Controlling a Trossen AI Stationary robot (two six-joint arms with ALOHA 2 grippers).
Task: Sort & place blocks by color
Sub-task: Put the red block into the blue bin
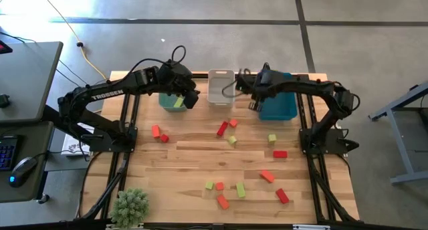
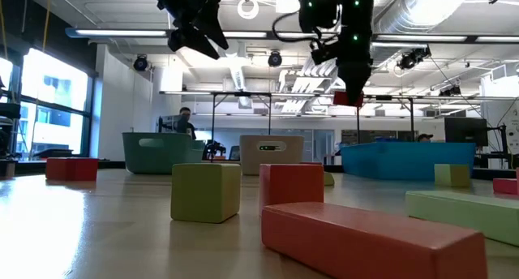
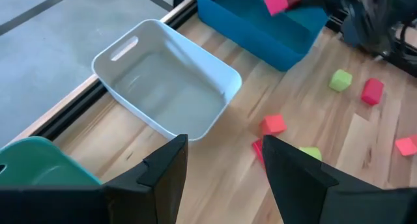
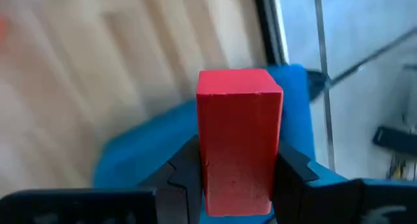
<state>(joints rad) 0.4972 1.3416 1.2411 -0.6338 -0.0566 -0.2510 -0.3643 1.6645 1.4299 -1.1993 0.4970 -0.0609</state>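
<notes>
My right gripper (image 1: 255, 103) is shut on a deep red block (image 4: 238, 133), high above the near left edge of the blue bin (image 1: 279, 104); the block also shows in the low view (image 2: 349, 98). My left gripper (image 1: 187, 96) is open and empty, raised over the green bin (image 1: 166, 103), in which a yellow-green block (image 1: 178, 103) lies. Several yellow-green, orange-red and deep red blocks lie scattered on the table, among them a red bar (image 1: 222, 129) and a green cube (image 1: 231, 140). My right gripper pinches the red block by two opposite long sides (image 4: 203, 165) between its two fingers (image 4: 293, 175). The fingers point down from above. The block's free end (image 4: 238, 81) sticks out from between the fingers, and the block is held roughly level, clear of the bin and the table.
The white bin (image 1: 221, 86) stands between the green and the blue bin at the table's far edge. A small potted plant (image 1: 130, 204) stands at the near left corner. Bare wood lies between the bins and the scattered blocks.
</notes>
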